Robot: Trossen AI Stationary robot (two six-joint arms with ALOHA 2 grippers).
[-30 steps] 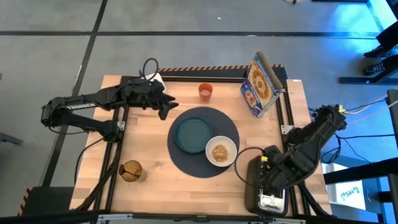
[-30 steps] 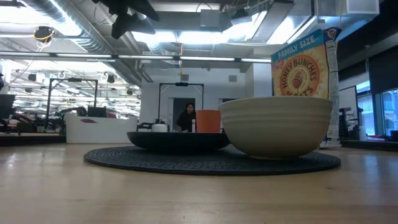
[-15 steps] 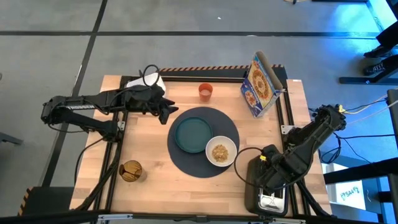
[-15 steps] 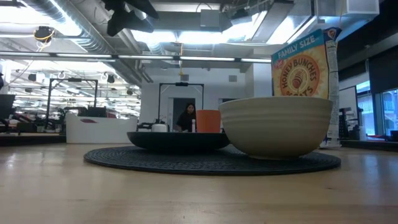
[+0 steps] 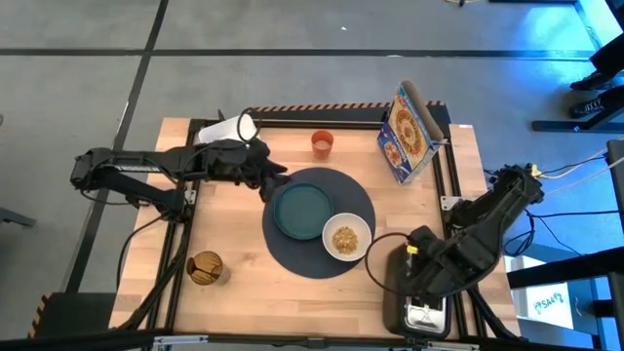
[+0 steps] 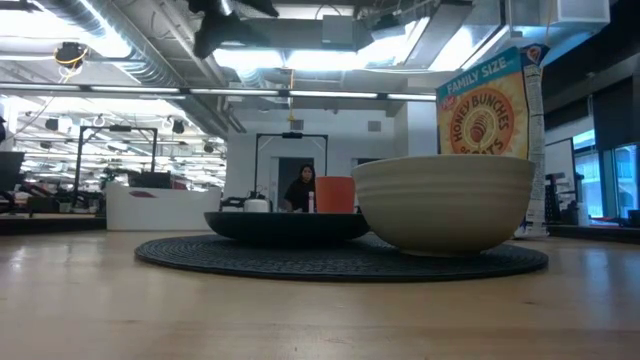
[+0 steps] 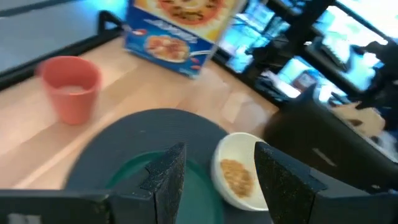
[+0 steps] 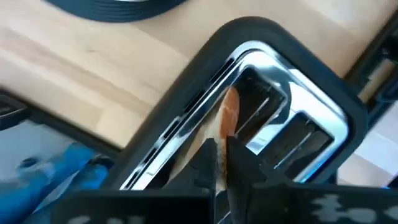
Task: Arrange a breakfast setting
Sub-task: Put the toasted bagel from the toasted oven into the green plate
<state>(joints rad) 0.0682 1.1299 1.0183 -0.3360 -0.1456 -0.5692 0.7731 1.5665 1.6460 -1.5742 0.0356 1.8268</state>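
Observation:
A round dark-blue placemat (image 5: pixel 292 249) lies mid-table with a teal plate (image 5: pixel 300 210) and a white bowl (image 5: pixel 346 237) of cereal resting on it. A small orange cup (image 5: pixel 323 143) stands on the wood beyond it. My left gripper (image 5: pixel 273 180) hovers open and empty over the placemat's far-left edge; its wrist view (image 7: pixel 217 180) shows it too. My right gripper (image 5: pixel 421 283) is over a toaster (image 5: pixel 419 307) at the near right, shut on a tan bagel piece (image 8: pixel 229 118) in a slot. The red fruit and the metal utensil are out of view. My right gripper pinches the bagel piece's upper edge (image 8: pixel 225 134) between its two fingers. The fingers come from above, pointing down into the toaster's slot. The piece stands upright on edge, its lower part inside the slot.
A cereal box (image 5: pixel 409 132) stands at the far right. A jar (image 5: pixel 205 266) stands at the near left, and a white object (image 5: pixel 224 127) lies at the far-left corner. A person (image 6: pixel 300 188) shows far off in the room behind.
My left gripper has moved toward the table's right and a little toward its near edge, coming over the placemat's rim beside the teal plate.

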